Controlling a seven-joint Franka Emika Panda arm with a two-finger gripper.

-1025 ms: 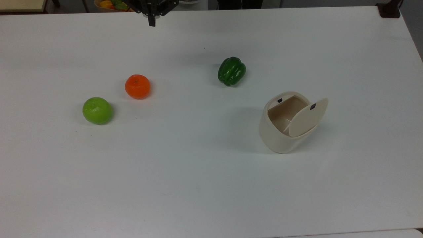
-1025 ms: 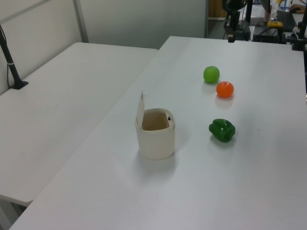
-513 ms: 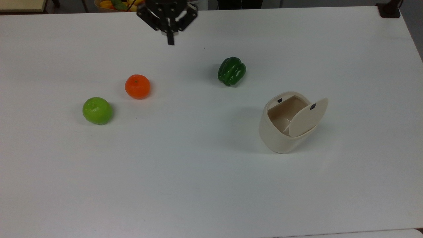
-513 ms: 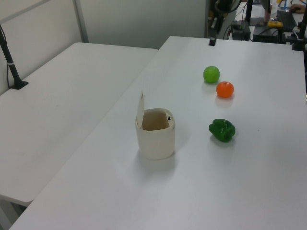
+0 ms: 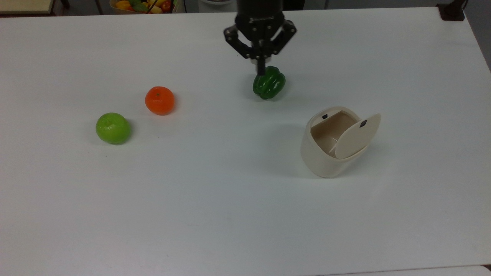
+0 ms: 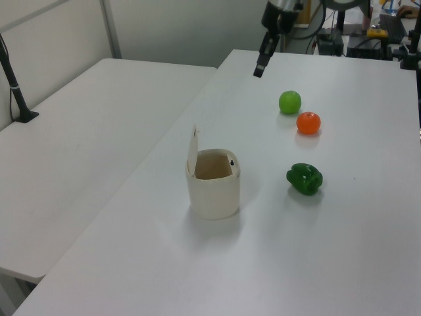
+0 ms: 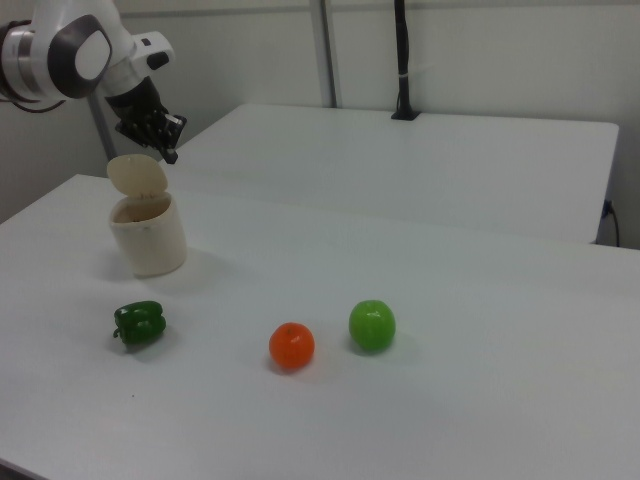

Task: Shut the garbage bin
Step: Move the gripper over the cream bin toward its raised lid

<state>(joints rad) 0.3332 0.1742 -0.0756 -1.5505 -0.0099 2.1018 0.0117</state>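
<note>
Right now the garbage bin point(image 5: 326, 153) stands upright on the white tabletop point(image 5: 230, 214), toward the top view's right, its lid point(image 5: 357, 136) swung up on the hinge and the tub open. A green pepper point(image 5: 269, 82) lies near it, up and to the top view's left; an orange point(image 5: 159, 100) and a green apple point(image 5: 113, 128) sit well apart from the bin, further to the top view's left. The gripper point(image 5: 261, 69) hangs above the tabletop, empty, its fingers point(image 6: 259, 67) drawn together; in the top view its tip overlaps the pepper's upper edge.
</note>
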